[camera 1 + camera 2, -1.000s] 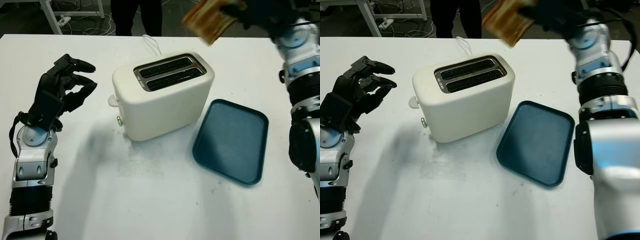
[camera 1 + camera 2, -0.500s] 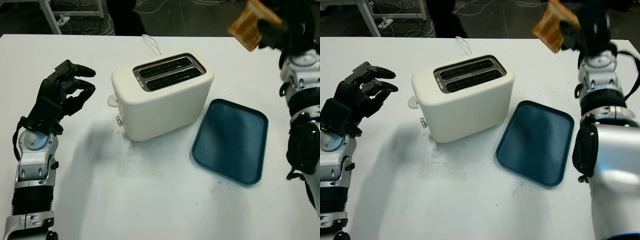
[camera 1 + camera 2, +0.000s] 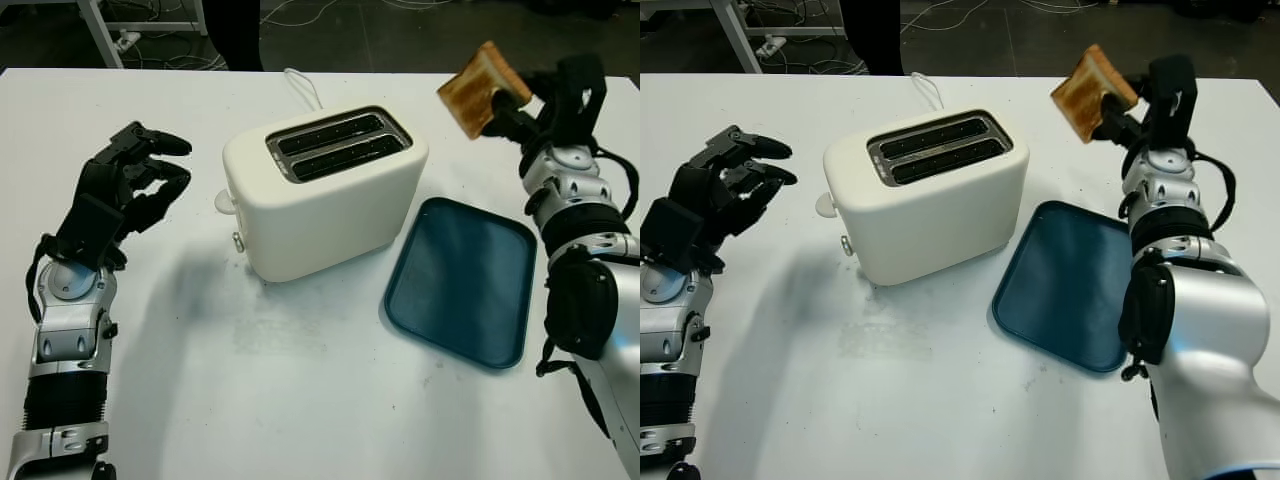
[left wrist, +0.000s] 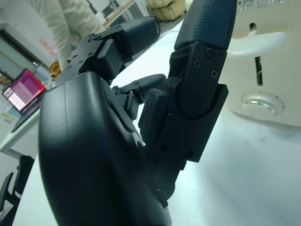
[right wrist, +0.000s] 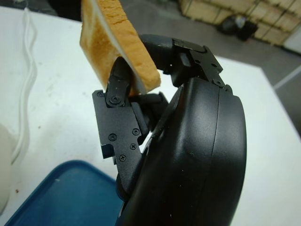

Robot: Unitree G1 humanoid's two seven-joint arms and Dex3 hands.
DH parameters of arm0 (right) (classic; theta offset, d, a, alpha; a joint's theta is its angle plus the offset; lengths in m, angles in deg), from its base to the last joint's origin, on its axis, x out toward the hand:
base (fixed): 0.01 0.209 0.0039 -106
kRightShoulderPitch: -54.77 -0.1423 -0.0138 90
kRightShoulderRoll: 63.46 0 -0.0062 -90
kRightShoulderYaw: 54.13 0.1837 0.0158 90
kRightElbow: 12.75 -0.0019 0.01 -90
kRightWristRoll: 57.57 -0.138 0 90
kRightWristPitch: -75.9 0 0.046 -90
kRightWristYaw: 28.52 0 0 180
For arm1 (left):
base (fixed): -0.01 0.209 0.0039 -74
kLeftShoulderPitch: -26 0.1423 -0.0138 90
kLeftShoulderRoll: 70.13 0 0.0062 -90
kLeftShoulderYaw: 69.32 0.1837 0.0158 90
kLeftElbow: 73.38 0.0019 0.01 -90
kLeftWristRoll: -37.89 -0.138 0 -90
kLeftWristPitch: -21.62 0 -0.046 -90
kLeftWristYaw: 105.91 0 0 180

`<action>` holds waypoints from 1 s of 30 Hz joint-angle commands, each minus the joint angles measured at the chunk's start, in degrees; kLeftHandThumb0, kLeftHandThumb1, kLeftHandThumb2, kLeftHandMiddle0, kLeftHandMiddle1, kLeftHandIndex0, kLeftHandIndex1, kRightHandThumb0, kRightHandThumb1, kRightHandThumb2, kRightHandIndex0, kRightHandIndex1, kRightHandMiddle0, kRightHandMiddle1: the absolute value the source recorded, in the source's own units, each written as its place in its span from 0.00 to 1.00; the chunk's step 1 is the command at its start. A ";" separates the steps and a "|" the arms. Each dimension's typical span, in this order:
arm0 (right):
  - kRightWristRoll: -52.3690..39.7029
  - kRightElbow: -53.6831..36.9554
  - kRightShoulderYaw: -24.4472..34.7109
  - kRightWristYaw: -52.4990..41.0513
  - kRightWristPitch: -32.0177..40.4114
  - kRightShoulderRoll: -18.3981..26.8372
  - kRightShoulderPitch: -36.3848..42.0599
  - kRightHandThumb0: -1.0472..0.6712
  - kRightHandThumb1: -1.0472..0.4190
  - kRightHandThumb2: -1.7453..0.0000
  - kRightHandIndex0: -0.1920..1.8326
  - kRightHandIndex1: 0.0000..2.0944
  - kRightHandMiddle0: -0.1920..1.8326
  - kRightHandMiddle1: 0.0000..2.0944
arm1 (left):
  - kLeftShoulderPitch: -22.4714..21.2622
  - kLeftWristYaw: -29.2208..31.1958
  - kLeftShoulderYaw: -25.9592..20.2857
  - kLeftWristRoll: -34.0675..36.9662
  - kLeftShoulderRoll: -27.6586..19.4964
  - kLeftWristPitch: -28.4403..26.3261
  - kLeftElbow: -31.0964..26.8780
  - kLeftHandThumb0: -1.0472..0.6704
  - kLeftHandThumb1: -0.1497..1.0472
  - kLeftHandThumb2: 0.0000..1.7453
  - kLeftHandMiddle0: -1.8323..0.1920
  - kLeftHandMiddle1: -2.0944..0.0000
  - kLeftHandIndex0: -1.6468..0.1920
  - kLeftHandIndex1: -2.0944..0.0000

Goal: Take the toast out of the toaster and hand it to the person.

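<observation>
White table point(image 3: 300, 400): cream two-slot toaster point(image 3: 325, 195) at centre, both slots dark; a white cord runs off behind it. Dark teal tray point(image 3: 463, 282) just beside the toaster on its right, bare.

Toast point(image 3: 480, 90): one browned slice, tilted, held in the air above the table's far right, beyond the tray.

Right robot hand point(image 3: 545, 100): raised, grasping the toast; right wrist view shows fingers point(image 5: 117, 84) pinching the slice's lower edge.

Left robot hand point(image 3: 125, 190): over the table left of the toaster, curled, holding nothing. Left wrist view shows the toaster's lever and round knob close by.
</observation>
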 commanded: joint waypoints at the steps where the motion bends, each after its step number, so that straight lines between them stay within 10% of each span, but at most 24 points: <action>1: -0.97 0.07 0.42 -1.09 0.70 -0.24 0.42 0.50 0.09 0.71 0.45 0.83 0.24 0.83 | -0.30 0.27 -0.08 0.02 -0.33 0.92 0.15 0.00 0.89 0.06 0.72 0.39 0.65 0.47; 30: -3.66 -0.55 1.75 -10.71 -0.67 -1.48 0.77 0.51 0.09 0.63 0.32 0.83 0.14 0.83 | -1.38 0.67 -0.12 0.21 -0.45 1.29 1.96 0.00 0.89 0.05 0.72 0.38 0.65 0.46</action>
